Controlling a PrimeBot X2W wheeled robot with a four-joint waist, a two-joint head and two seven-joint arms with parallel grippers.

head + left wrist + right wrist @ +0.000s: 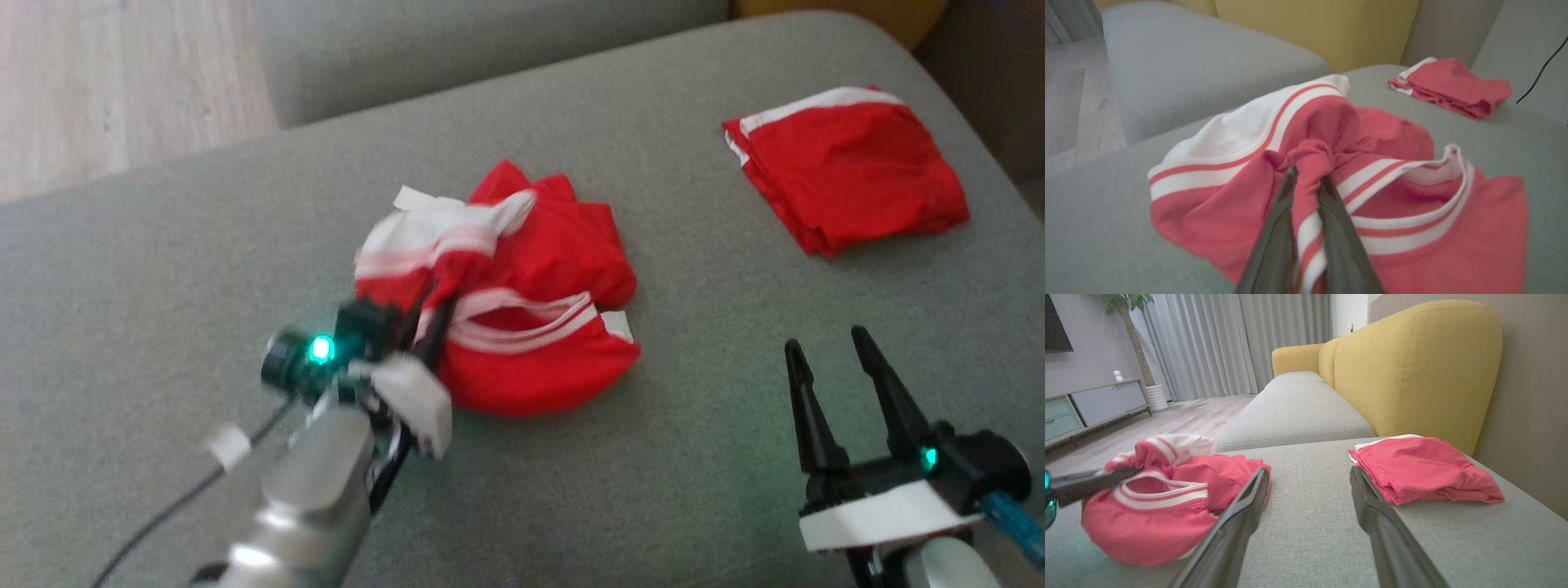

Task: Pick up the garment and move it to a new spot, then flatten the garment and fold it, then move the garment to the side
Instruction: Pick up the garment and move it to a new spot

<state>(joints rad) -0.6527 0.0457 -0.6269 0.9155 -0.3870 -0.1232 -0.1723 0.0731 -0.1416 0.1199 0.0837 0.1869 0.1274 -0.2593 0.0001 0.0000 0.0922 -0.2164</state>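
Observation:
A crumpled red garment [531, 318] with white striped trim lies in a heap on the grey sofa cushion [694, 457]. My left gripper [433, 298] is shut on a bunched fold of it, and the left wrist view shows the red cloth [1310, 163] pinched between the two dark fingers [1278, 228]. The same garment [1159, 498] sits at the left of the right wrist view. My right gripper [829, 347] hovers open over bare cushion to the garment's right, holding nothing; its fingers [1237, 522] spread wide.
A second red garment [849, 167], folded, rests at the cushion's far right corner [1425, 469]. Beyond it stands the yellow sofa back [1412, 363]. Another grey seat cushion [1294, 412] lies farther off, with wooden floor [122, 82] to the left.

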